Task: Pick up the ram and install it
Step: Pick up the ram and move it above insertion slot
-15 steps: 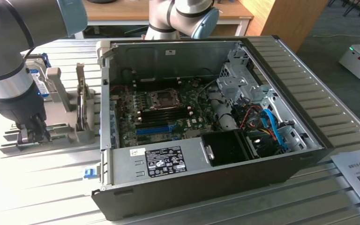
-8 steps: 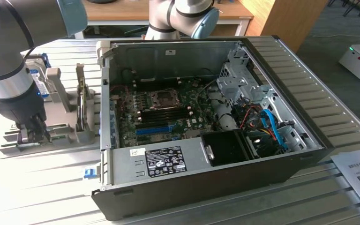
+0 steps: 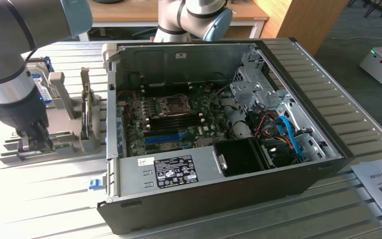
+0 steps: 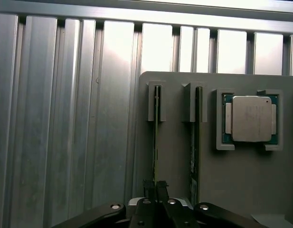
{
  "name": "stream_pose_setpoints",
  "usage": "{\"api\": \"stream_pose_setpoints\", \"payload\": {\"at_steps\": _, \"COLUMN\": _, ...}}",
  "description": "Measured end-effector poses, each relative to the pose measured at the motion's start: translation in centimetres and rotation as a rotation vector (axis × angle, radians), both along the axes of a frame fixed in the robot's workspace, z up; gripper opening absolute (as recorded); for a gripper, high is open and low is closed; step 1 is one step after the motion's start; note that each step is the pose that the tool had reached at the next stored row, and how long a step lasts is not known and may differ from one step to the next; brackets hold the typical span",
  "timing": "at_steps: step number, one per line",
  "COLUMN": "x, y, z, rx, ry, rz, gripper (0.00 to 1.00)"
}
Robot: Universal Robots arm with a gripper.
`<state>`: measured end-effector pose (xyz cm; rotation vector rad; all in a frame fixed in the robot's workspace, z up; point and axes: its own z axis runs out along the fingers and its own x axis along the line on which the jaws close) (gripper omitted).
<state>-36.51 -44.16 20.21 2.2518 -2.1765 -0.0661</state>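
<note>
1. Standing at the exterior view's left, the single arm has its gripper [image 3: 37, 141] down in the grey holder [image 3: 68, 144] on the slatted table [image 3: 38, 199].
2. The ram [image 4: 156, 133] stands on edge in a holder slot, the one farther from the processor [image 4: 251, 118]. Its long axis runs both ways from the gripper along that slot. A second stick [image 4: 195, 137] stands parallel in the neighbouring slot, between the ram and the processor.
3. Gripper condition: the fingers [image 4: 149, 186] are drawn together, one on each face of the ram near its middle. Judged clamped on the ram, which appears seated in its slot and not lifted. No contact with the second stick is apparent.
4. The open computer case [image 3: 244, 194] lies just beside the holder, toward the exterior view's right. Its motherboard [image 3: 144, 119] faces up, with dark memory slots [image 3: 175, 114] below the processor socket [image 3: 175, 103], well apart from the gripper.
</note>
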Motion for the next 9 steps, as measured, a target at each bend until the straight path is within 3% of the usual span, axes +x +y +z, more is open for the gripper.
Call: {"api": "stream_pose_setpoints", "payload": {"at_steps": 9, "x": 0.00, "y": 0.00, "z": 0.77, "rx": 0.0000, "ry": 0.0001, "rz": 0.000, "gripper": 0.12}}
